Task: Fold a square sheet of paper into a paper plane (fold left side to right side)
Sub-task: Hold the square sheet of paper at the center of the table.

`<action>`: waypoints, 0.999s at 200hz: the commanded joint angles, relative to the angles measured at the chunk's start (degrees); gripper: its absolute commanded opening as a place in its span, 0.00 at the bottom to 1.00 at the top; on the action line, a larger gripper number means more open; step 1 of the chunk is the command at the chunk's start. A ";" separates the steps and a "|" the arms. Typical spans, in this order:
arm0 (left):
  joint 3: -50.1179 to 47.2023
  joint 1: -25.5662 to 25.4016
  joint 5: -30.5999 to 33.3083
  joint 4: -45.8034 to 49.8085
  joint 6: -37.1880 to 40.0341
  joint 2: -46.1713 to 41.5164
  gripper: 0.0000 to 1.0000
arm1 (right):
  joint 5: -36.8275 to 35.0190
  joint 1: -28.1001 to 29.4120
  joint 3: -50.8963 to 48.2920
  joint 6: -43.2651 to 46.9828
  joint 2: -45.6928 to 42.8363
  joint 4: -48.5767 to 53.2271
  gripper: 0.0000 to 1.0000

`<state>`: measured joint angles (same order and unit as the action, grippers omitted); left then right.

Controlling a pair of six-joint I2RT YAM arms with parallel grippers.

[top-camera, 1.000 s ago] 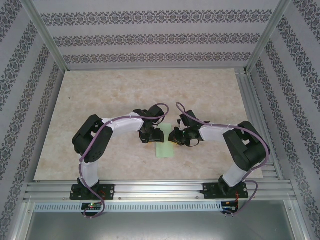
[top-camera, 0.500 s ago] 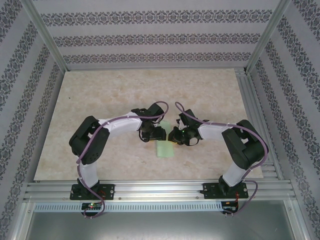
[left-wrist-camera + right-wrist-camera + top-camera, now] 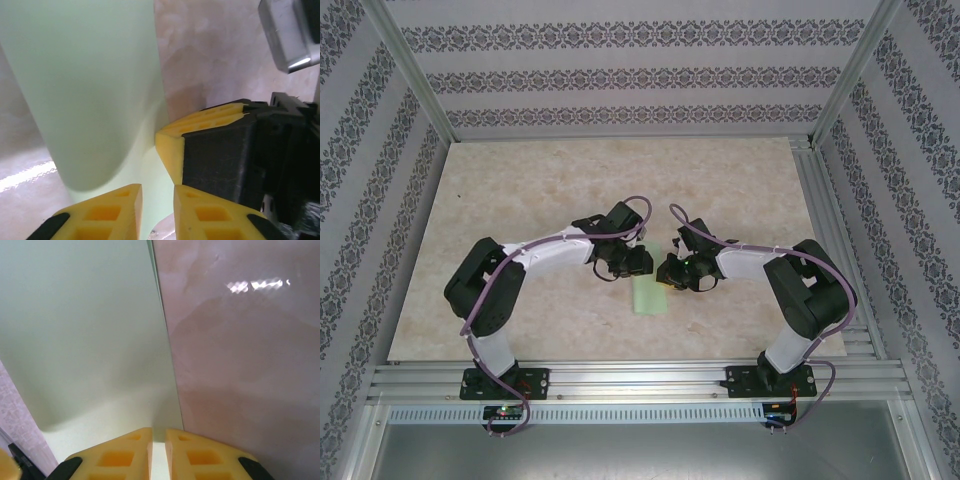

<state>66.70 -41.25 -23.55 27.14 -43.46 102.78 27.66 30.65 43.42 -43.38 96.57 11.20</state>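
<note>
The square sheet of paper [image 3: 648,299] is pale green and lies folded into a narrow strip between the two arms. The grippers hide part of its middle, so no paper plane shape can be made out. My left gripper [image 3: 636,264] hangs over the strip's far left part. In the left wrist view one flap of the paper [image 3: 85,85] curls upward. The left gripper [image 3: 157,210] shows a narrow gap, with paper lying beyond it. My right gripper [image 3: 666,275] sits at the right edge. In the right wrist view the paper [image 3: 80,330] runs into the almost shut right gripper [image 3: 158,452]. A right fingertip [image 3: 172,147] touches the paper beside the curl.
The marble-patterned tabletop [image 3: 570,180] stretches wide behind and beside the arms. An aluminium rail [image 3: 640,378] runs along the near edge, and patterned walls [image 3: 620,80] enclose the space.
The left arm has swung its gripper a little farther and to the right, over the paper, and its jaws have narrowed. The right arm and the paper's near end have stayed put.
</note>
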 commanded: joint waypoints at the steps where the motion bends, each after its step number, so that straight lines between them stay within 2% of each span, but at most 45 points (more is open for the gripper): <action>1: -0.76 0.39 -0.67 -3.40 -0.92 1.66 0.23 | -3.97 0.63 -0.27 0.93 2.39 3.95 0.17; 97: -1.89 0.73 7.49 2.78 4.03 5.71 0.12 | -4.93 0.63 0.00 1.36 2.78 5.44 0.17; 157: -4.59 1.79 7.94 1.96 4.09 6.02 0.12 | -6.38 0.68 0.53 2.64 3.17 7.31 0.17; 200: -5.17 1.79 7.32 1.61 4.20 6.83 0.12 | -1.17 0.05 0.57 1.48 -2.12 1.11 0.18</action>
<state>63.83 -40.51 -18.79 26.85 -40.71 107.59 27.27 30.76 44.84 -41.91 96.86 13.26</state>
